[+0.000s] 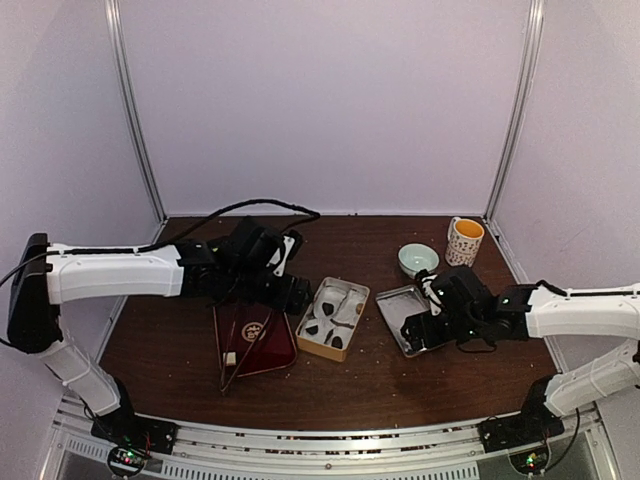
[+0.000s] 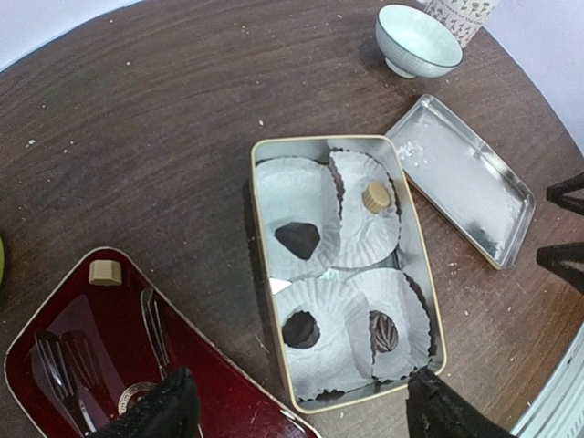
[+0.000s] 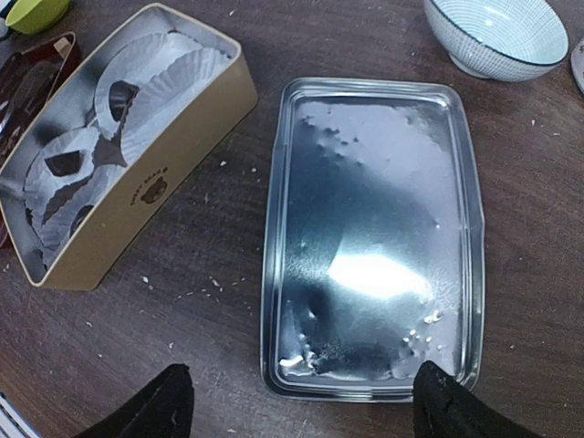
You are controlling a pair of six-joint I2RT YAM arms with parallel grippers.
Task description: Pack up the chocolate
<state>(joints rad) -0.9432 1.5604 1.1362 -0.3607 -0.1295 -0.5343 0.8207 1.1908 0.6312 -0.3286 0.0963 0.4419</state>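
You see three dark chocolate [image 2: 298,239] pieces in paper cups [image 2: 365,219] inside the tin [image 3: 196,123]. The bear print [image 3: 151,189] on its side is too small to read. Left gripper [image 2: 301,383] and right gripper [image 3: 303,372] have their fingers wide apart and hold nothing. The right gripper is above the lid [image 3: 374,182].

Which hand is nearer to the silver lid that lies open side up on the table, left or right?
Right. The right hand hangs over one end of the silver lid. The left hand hangs just left of the tin box, which lies to the lid's left.
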